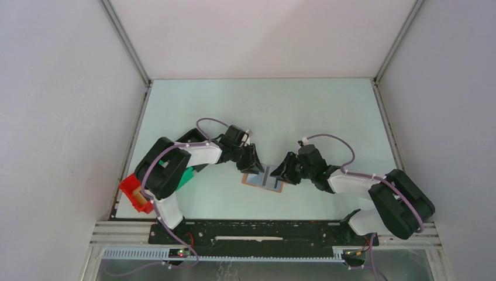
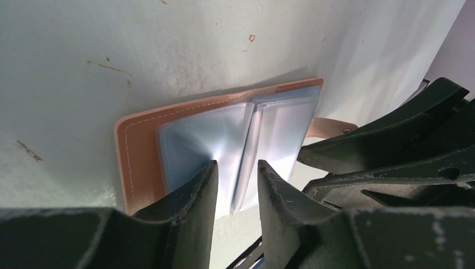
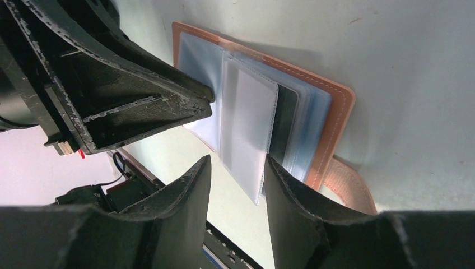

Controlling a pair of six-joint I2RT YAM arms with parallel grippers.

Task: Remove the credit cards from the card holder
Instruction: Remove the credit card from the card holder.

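No text, label, brand, number or sign could be read in any of the three views. The card holder [image 2: 137,159] showed only plain tan leather with a line of stitching, and its blue-grey sleeves [image 2: 213,140] carried no legible print.

Both jaws low, seemingly apart.
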